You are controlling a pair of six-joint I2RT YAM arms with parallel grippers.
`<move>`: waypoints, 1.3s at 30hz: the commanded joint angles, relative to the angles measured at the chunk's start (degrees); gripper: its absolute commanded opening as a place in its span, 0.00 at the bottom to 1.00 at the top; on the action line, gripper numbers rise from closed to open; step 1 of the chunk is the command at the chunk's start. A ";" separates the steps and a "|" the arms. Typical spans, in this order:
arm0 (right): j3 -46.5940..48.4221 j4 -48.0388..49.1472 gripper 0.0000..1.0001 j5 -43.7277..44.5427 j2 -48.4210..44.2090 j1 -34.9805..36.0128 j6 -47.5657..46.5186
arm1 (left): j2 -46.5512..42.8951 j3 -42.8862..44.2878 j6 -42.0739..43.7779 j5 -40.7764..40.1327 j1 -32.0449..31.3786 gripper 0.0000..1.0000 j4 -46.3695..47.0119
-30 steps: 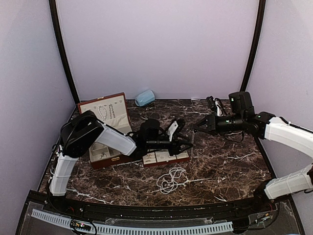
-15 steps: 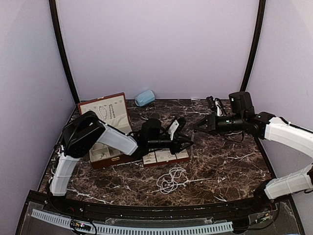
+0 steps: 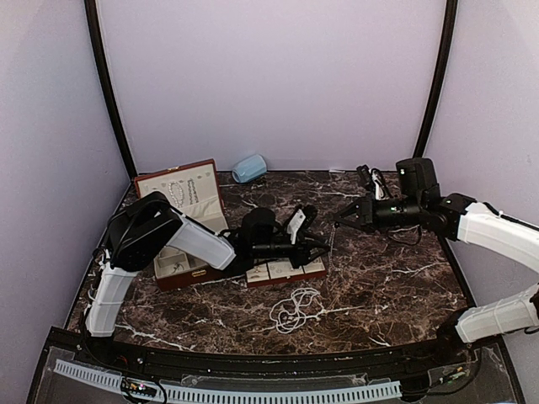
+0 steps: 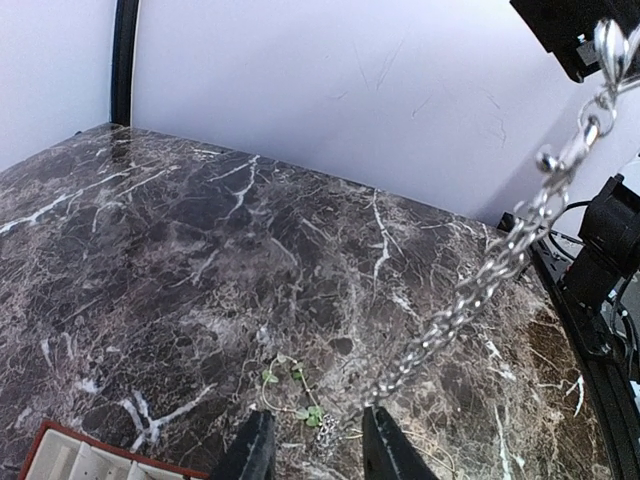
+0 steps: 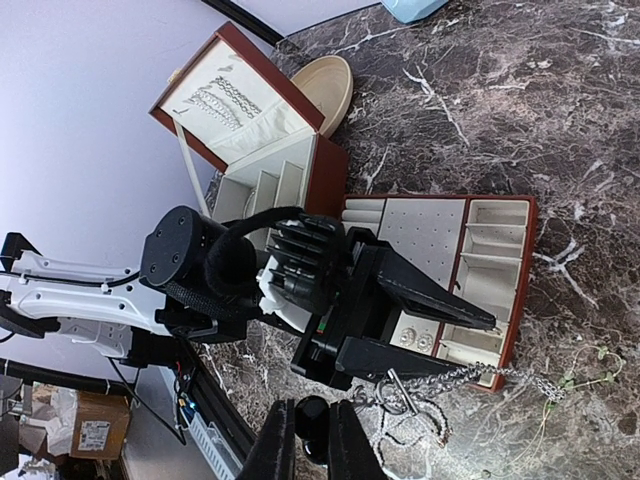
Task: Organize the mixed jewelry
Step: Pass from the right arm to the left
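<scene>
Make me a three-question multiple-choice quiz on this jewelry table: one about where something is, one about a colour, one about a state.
1. Where does the loose white bead strand lie? A) on the table, in front of the tray B) inside the tray C) on the floor
2. What colour is the rounded object at the table's far edge? A) red B) pale blue C) green
3. How is the silver chain? A) coiled in the tray B) flat on the table C) hanging from the right gripper
Answers: A, it sits on bare marble nearer the arm bases than the tray. B, it reads pale blue against the dark marble. C, it runs down from the shut right gripper to between the parted fingers of the left gripper.
</scene>
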 commanded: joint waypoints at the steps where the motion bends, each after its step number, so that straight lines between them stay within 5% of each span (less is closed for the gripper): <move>1: -0.63 1.99 0.10 -0.21 -0.96 -0.29 0.38 | -1.45 -1.16 1.15 -0.99 -0.25 0.33 1.17; 39: -0.80 1.75 0.10 0.56 -1.31 -0.30 0.53 | -3.82 -5.59 -3.03 -0.26 -0.58 0.34 7.94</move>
